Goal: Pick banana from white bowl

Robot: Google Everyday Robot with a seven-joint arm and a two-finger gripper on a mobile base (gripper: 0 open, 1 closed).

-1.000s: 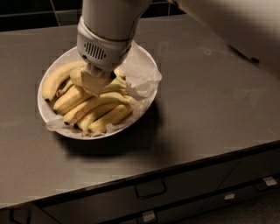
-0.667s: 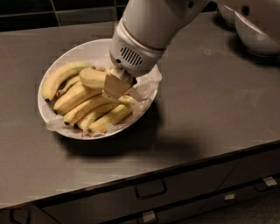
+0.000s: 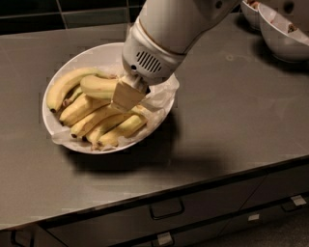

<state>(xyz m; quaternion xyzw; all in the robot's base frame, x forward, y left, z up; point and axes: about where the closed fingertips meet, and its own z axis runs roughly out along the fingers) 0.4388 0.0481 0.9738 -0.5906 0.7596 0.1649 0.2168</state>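
Gripper (image 3: 124,99) sits low over the middle of the white bowl (image 3: 99,48), its tan finger pad (image 3: 126,94) pressed against the right end of the banana (image 3: 98,87), so the jaws are clamped on that fruit. The banana lies roughly level, resting above the rest of the heap, with its rounded left end pointing towards the bowl's left side and its right end hidden behind the pad. Above the gripper rises the pale wrist housing (image 3: 159,43) with a small vent grille (image 3: 147,61), and the arm runs up and out of the top of the view, covering the back right part of the bowl. The bowl is wide and shallow and lined with crinkled translucent paper (image 3: 163,94), which spills over its right rim. Inside it, a long curved banana (image 3: 65,86) follows the left wall, and several more yellow bananas (image 3: 99,124) lie side by side beneath and in front of the gripped one, their dark tips aimed at the lower left. The bowl stands on a dull grey counter (image 3: 231,125), casting a shadow to its lower right. Well apart, at the far right corner, are two smaller white bowls (image 3: 282,36), holding something too cropped to identify. Dark tiles (image 3: 63,12) back the counter, and drawer fronts with metal handles (image 3: 166,210) run below its edge.
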